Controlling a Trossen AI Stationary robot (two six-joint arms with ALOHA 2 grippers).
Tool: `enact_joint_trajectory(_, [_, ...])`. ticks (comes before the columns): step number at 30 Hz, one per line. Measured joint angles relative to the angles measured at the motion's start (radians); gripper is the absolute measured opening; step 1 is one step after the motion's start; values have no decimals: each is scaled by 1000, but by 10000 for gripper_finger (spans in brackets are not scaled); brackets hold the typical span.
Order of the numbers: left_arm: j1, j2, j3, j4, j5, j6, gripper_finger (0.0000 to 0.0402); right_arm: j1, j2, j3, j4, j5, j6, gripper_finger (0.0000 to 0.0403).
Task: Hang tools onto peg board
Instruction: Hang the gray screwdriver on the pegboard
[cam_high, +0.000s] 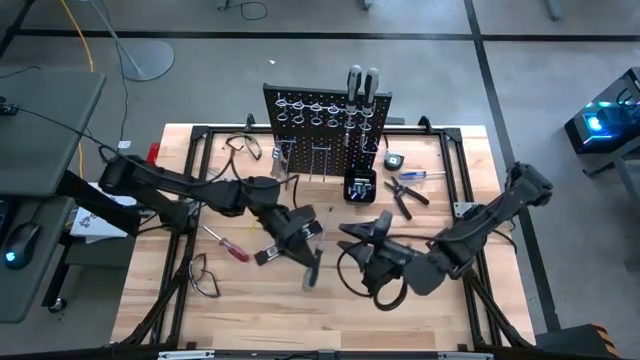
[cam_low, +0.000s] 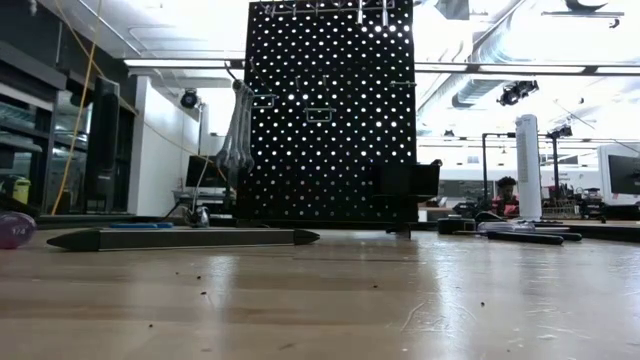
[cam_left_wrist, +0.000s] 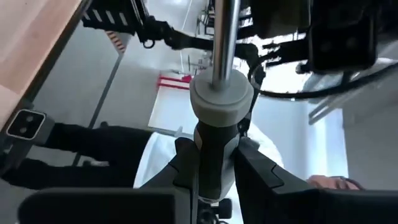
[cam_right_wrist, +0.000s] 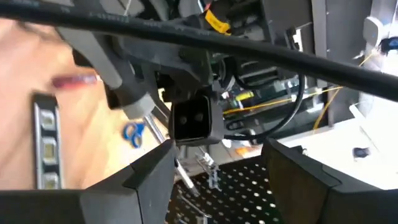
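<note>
Above the wooden table (cam_high: 300, 310), from the overhead camera, I am reaching both dark arms toward the middle. My left gripper (cam_high: 297, 240) is clenching a grey-and-black-handled screwdriver with a silver shaft (cam_high: 313, 262), carrying it off the wood in front of the black perforated peg board (cam_high: 325, 130), which is standing upright at the far edge. My right gripper (cam_high: 362, 238) is hanging just beside it with fingers spread, gripping nothing. A red-handled screwdriver (cam_high: 228, 246) is lying on the table near my left arm, and dark pliers (cam_high: 405, 193) are resting right of the board.

At table height, the peg board (cam_low: 330, 110) is filling the centre, with silver wrenches (cam_low: 238, 130) hanging at its left edge.

Through my left wrist camera, my two dark fingers (cam_left_wrist: 258, 171) are squeezing the screwdriver's handle (cam_left_wrist: 214, 143), its shaft pointing away.

Through my right wrist camera, my fingers (cam_right_wrist: 149, 171) are standing wide apart, and my other arm is crossing in front, with blue-handled scissors (cam_right_wrist: 132, 133) lying beyond on the wood.
</note>
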Motion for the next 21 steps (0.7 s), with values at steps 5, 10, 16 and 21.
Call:
enact_joint_trajectory(5, [-3,30,0,117,-25,-45,56,-6,2,0,-38,-7,17,232])
enact_joint_trajectory(10, [-8,28,0,187,-81,-47,56,-6,2,0,-102,-50,39,232])
enact_joint_trajectory(16, [-1,29,0,200,-118,-43,56,-8,2,0,-102,-162,6,232])
enact_joint_trajectory(21, [-1,29,0,201,-107,-40,56,-41,2,0,-79,-221,-43,232])
